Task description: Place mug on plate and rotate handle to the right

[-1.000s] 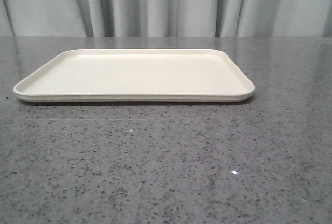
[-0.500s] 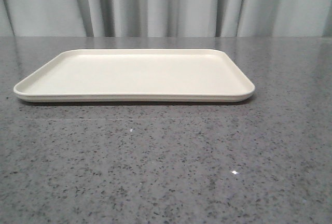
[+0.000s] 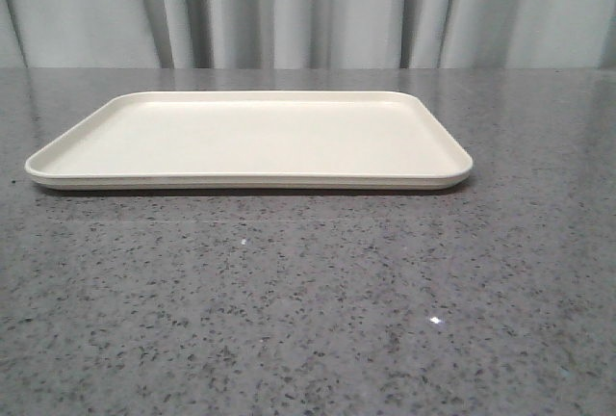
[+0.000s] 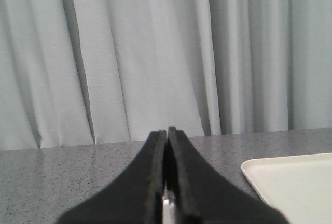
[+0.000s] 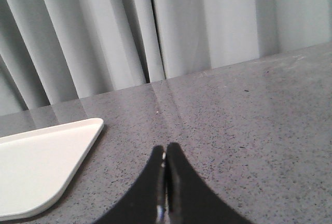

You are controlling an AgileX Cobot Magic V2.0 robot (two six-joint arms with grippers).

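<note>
The plate [image 3: 250, 137], a wide cream tray with a low rim, lies bare on the grey speckled table in the front view. One of its corners shows in the left wrist view as the plate [image 4: 290, 182] and another in the right wrist view as the plate [image 5: 41, 167]. The mug and its handle are out of view in every frame. My left gripper [image 4: 167, 131] is shut with nothing between its black fingers, off to the plate's left side. My right gripper [image 5: 165, 147] is shut and empty, off to the plate's right side. Neither gripper shows in the front view.
A grey pleated curtain [image 3: 308, 12] hangs behind the table's far edge. The grey speckled tabletop [image 3: 308, 320] stretches in front of the plate and to both sides of it.
</note>
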